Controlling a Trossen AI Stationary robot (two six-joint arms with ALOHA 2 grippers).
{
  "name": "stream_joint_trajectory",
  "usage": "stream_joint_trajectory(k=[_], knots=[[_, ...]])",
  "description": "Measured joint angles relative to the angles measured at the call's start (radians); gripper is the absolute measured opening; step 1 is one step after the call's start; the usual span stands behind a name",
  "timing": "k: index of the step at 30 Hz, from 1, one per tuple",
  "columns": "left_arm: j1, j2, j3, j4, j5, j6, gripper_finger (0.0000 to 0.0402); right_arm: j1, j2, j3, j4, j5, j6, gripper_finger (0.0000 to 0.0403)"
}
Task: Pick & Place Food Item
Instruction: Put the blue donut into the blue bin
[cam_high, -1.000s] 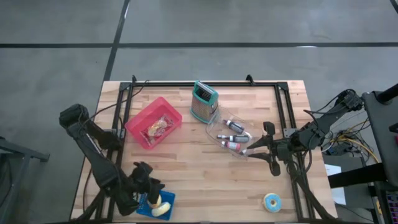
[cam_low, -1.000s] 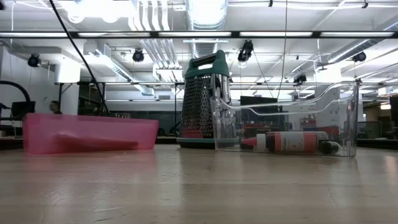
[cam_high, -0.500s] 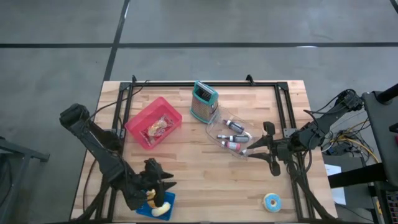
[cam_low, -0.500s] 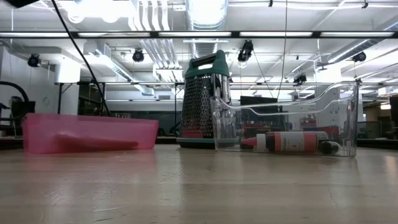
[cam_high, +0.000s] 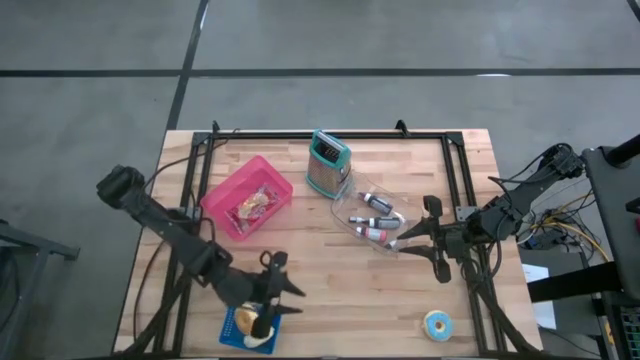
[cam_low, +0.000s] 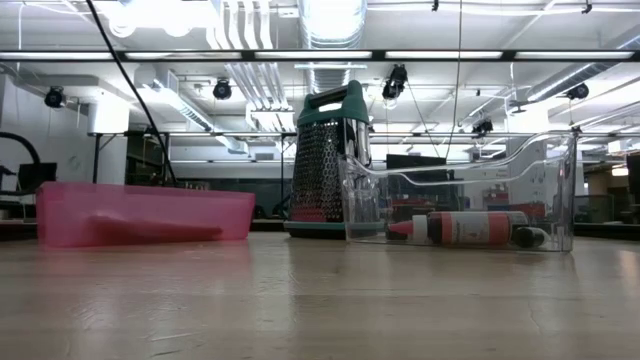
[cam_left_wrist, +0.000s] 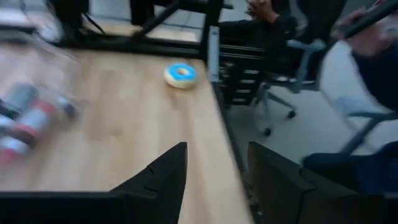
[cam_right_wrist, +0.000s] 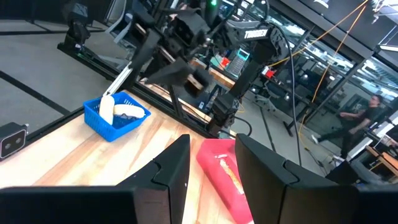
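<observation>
A blue-frosted donut (cam_high: 437, 323) lies on the table near its near right corner; it also shows in the left wrist view (cam_left_wrist: 180, 74). A blue basket (cam_high: 249, 328) with pale yellow food pieces stands at the near left edge and also shows in the right wrist view (cam_right_wrist: 115, 114). My left gripper (cam_high: 283, 288) hovers just right of the basket, open and empty, pointing toward the table's right (cam_left_wrist: 214, 177). My right gripper (cam_high: 410, 240) is open and empty beside the clear bin (cam_high: 370, 215), at its right (cam_right_wrist: 211, 165).
A pink bin (cam_high: 247, 197) with wrapped food stands at the left middle. A green-topped grater (cam_high: 327, 163) stands at the far middle, next to the clear bin of small bottles (cam_low: 470, 228). Bare wood lies between the basket and the donut. People sit beyond the table's right edge.
My left gripper has swung from over the blue basket toward the table's right and a little toward the far edge. It has turned to point along the table toward the donut. The basket and the other things have stayed in place.
</observation>
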Motion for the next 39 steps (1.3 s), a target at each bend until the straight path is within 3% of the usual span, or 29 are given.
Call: stream_joint_trajectory(k=[7,11,14,16,26,32,39], knots=[[0.124,-0.007,-0.001,0.004,0.028,0.217,0.0171,0.0,0.0,0.0,0.0,0.0,0.006,0.0123],[0.244,-0.031,0.004,0.015,0.3,0.312,0.0171,0.0,0.0,0.0,0.018,-0.006,0.068,0.0123],[0.332,-0.032,0.005,0.063,0.535,0.394,0.0171,0.0,0.001,0.0,0.04,-0.01,0.277,0.0123],[0.378,-0.032,0.001,0.072,0.614,0.443,0.0171,0.0,0.001,0.0,0.038,-0.011,0.452,0.0123],[0.469,-0.03,-0.021,0.053,0.497,0.4,0.0171,0.017,0.005,0.0,-0.013,-0.009,0.939,0.0123],[0.468,-0.03,-0.021,0.054,0.495,0.423,0.0171,0.038,0.033,0.0,-0.013,-0.005,1.014,0.0123],[0.469,-0.03,-0.021,0.061,0.495,0.552,0.0171,0.036,0.08,0.0,-0.065,-0.163,1.27,0.0123]])
